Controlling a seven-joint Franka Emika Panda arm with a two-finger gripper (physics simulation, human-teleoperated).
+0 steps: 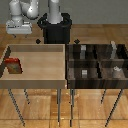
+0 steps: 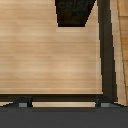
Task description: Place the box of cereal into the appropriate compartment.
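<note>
**A:** Where's the box of cereal (image 1: 13, 65) right now?

**B:** It stands upright on the floor of the light-wood tray (image 1: 35, 79), close to the tray's wall on the exterior view's left. Dark red, with an orange-brown front. The end effector (image 1: 18, 33) hangs above the far corner of that same tray, so the box sits below it and nearer to us, well apart from the fingers.

**A:** Is the end effector grasping anything?

**B:** Nothing is between the fingers as far as I can see. In the wrist view two dark fingertips (image 2: 22, 102) stand far apart at the edge of the picture, with only bare pale wood in between them, so it looks released and spread wide.

**A:** And the compartment?

**B:** The divided dark bin (image 1: 96, 62) stands just beside the tray, toward the exterior view's right of the end effector and well apart from it. It has four cells with dark brown walls. Small grey blocks (image 1: 116, 71) sit in several of them. Which compartment is the right one I cannot tell from here.

**A:** What else does the wrist camera catch?

**B:** Pale wood, a dark strip along one side, and a dark blocky shape at one edge that I cannot make out.
</note>
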